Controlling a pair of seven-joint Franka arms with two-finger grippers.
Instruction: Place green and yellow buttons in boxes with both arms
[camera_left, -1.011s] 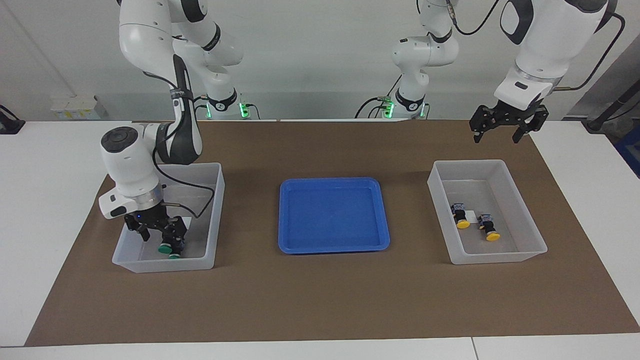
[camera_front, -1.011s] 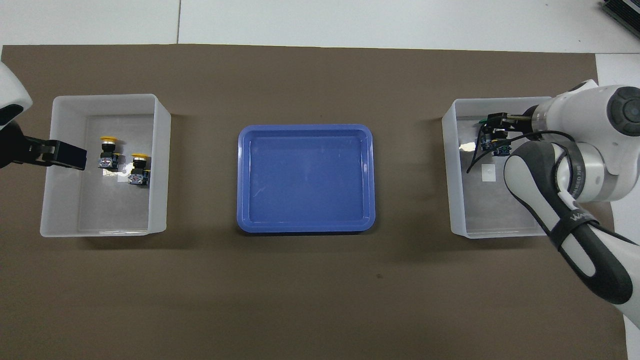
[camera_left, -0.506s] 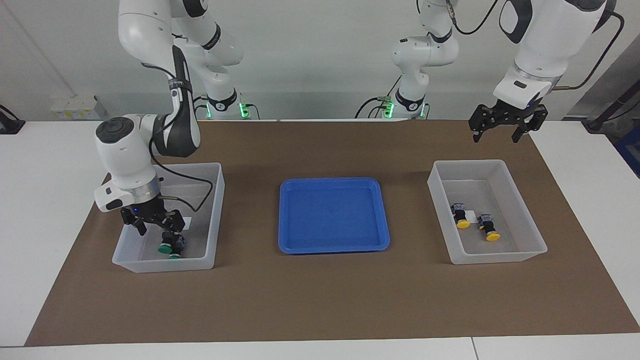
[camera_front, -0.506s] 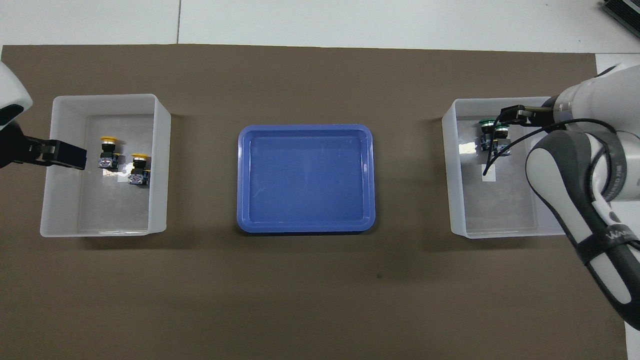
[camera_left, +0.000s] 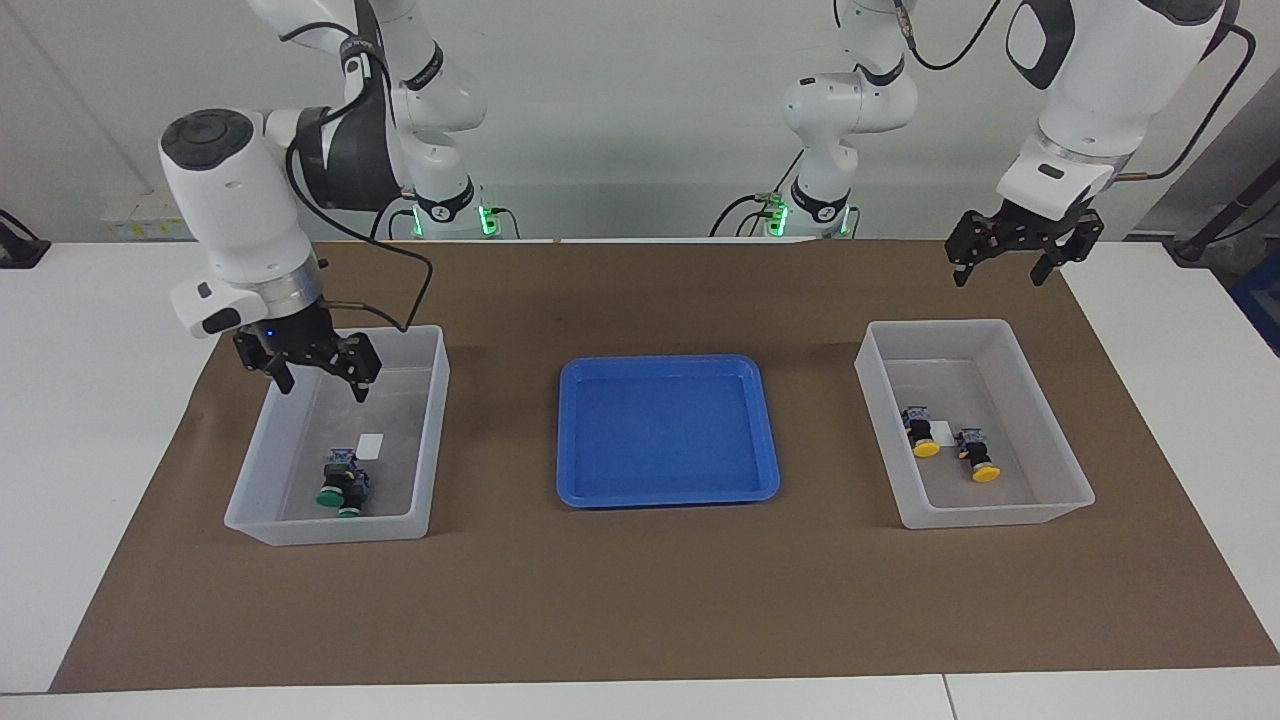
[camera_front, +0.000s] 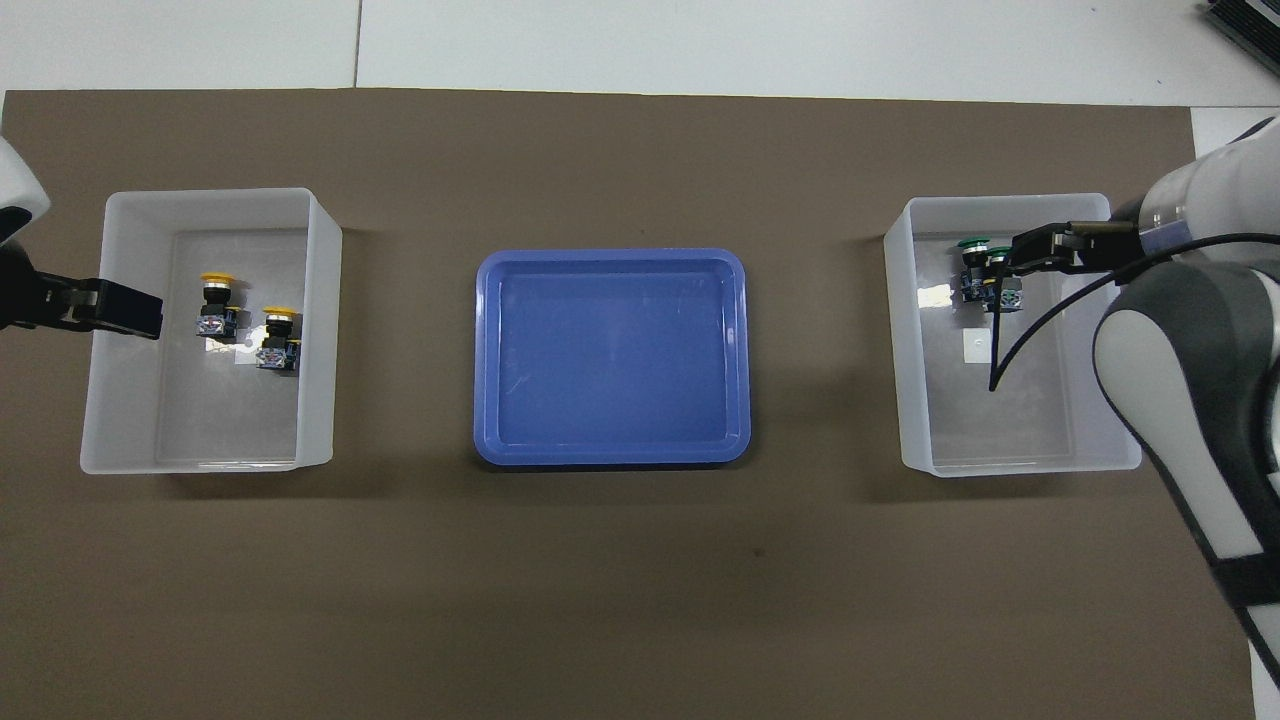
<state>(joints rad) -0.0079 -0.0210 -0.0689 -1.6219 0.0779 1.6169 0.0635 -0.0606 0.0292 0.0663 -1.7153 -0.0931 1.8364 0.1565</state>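
Green buttons (camera_left: 343, 487) lie side by side in the clear box (camera_left: 430, 400) at the right arm's end of the tabletop; yellow buttons (camera_left: 948, 442) lie in the other box (camera_left: 1030, 385). Right gripper (camera_left: 312, 372) hangs over the green box's rim, jaws apart, empty. Left gripper (camera_left: 1022, 247) waits, jaws apart. Judgement: placing looks done; lift straight up, clear of the wall. Blue tray (camera_left: 667, 493) holds nothing.

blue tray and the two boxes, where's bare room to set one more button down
The blue tray holds nothing. In the box with the green buttons, the half nearer the robots is free, under the right hand. In the box with the yellow buttons, the end nearer the robots is free; its middle is crowded. The left hand waits over that box.
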